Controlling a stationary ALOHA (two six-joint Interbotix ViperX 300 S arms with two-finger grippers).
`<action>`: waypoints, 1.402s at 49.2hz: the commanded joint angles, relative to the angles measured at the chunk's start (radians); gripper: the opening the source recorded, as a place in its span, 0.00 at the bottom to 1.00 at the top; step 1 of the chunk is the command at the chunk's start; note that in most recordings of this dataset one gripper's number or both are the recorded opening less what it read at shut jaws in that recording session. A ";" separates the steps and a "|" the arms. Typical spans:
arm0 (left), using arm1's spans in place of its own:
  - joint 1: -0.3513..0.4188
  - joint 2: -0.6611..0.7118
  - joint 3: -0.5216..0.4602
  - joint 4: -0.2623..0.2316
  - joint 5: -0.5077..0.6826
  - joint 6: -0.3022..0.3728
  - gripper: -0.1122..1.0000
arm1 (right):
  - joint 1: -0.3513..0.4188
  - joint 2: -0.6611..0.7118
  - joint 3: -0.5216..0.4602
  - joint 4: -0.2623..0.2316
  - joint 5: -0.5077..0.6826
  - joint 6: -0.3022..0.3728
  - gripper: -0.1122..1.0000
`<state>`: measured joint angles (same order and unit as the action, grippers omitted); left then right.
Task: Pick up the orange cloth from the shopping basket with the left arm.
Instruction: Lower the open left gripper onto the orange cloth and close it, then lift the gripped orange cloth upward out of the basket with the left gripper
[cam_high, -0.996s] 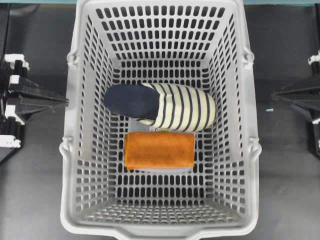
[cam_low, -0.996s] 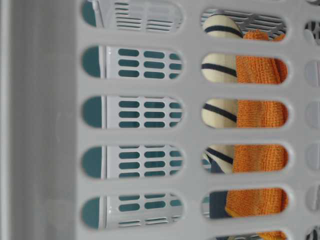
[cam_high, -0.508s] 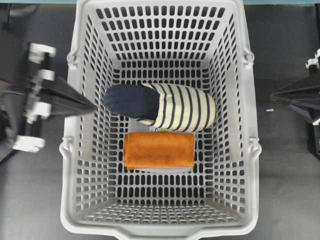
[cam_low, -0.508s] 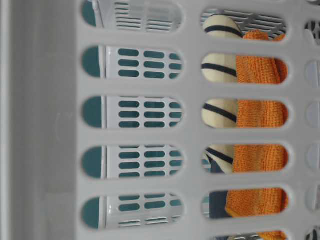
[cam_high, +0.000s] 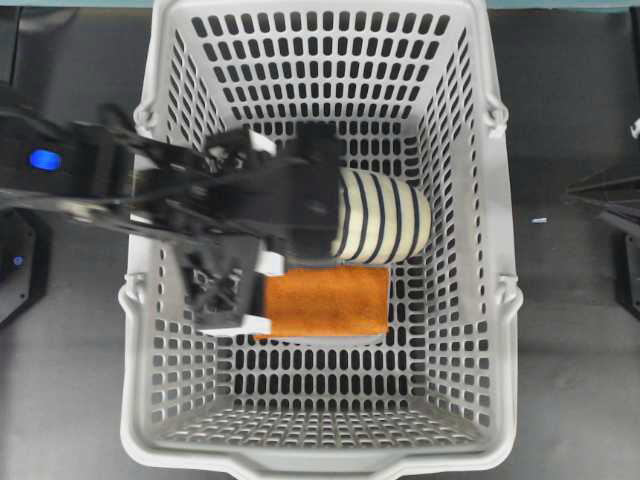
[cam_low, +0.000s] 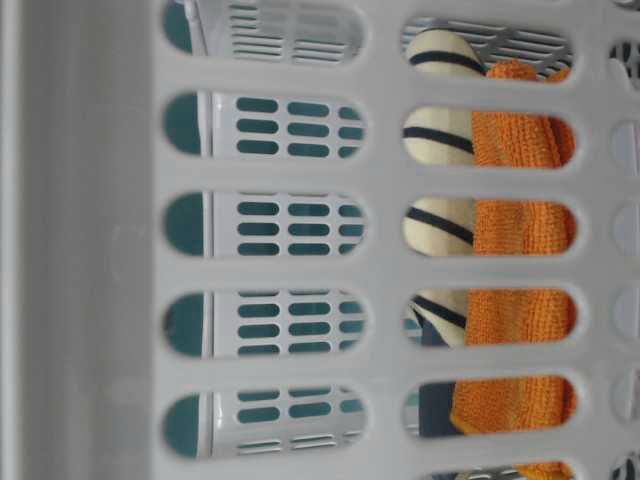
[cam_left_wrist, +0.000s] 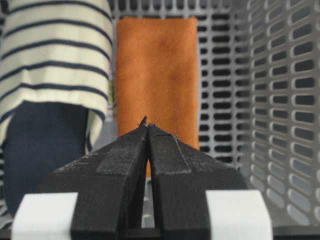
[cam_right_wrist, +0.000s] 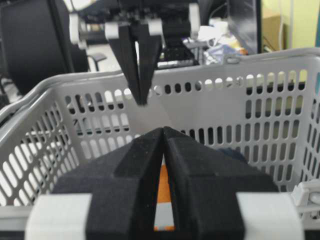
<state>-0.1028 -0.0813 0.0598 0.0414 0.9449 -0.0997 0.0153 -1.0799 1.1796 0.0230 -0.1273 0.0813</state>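
1. Orange cloth (cam_high: 330, 301) lying flat on a pale, flat package in the shopping basket (cam_high: 140, 300), just beside the striped slipper (cam_high: 385, 216), which is sitting farther up in the overhead view.
2. Left claw (cam_left_wrist: 148, 126) hanging inside the basket with fingers pressed together, gripping nothing, pointing at the cloth's near end in the wrist view.
3. Left arm (cam_high: 150, 185) reaching over the basket's left rim, blue light glowing, hiding the slipper's navy part from overhead.
4. Right claw (cam_right_wrist: 163, 131) staying outside the basket with tips meeting, holding nothing.
5. Basket sitting on the dark desk (cam_high: 570, 330).
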 joint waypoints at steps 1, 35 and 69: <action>-0.008 0.034 -0.043 0.002 0.026 0.000 0.10 | 0.005 -0.005 -0.021 0.005 0.014 0.002 0.10; -0.038 0.212 -0.025 0.002 -0.067 0.000 0.91 | 0.005 -0.011 -0.018 0.005 0.023 0.002 0.10; -0.037 0.252 0.137 0.002 -0.186 -0.017 0.90 | 0.006 -0.011 -0.017 0.005 0.023 0.003 0.10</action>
<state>-0.1427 0.1825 0.1871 0.0414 0.7716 -0.1135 0.0184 -1.0953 1.1781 0.0245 -0.0997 0.0828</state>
